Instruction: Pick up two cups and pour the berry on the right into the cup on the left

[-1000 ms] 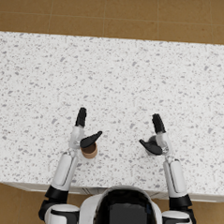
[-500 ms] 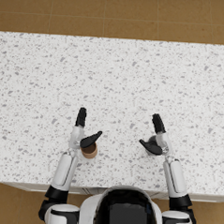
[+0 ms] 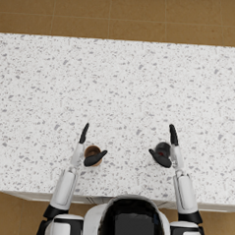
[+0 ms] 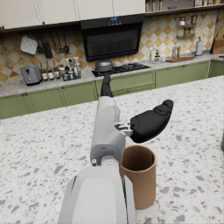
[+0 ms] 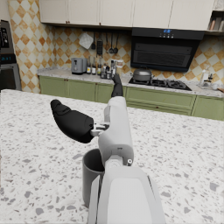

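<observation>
A brown cup point(image 3: 92, 152) point(image 4: 139, 174) stands upright on the speckled counter point(image 3: 121, 90) near its front edge, on the left. My left hand point(image 3: 86, 149) point(image 4: 131, 114) is open beside it, fingers stretched forward and thumb reaching over the rim, not gripping. On the right stands a dark grey cup point(image 3: 162, 151) point(image 5: 92, 176). My right hand point(image 3: 167, 147) point(image 5: 94, 114) is open next to it, thumb above the rim. No berry shows; the cups' insides are mostly hidden.
The counter's front edge point(image 3: 109, 199) runs just in front of both cups. A brown tiled floor point(image 3: 124, 14) lies beyond the far edge. The wrist views show a kitchen wall with green cabinets point(image 4: 131, 83) and an oven far behind.
</observation>
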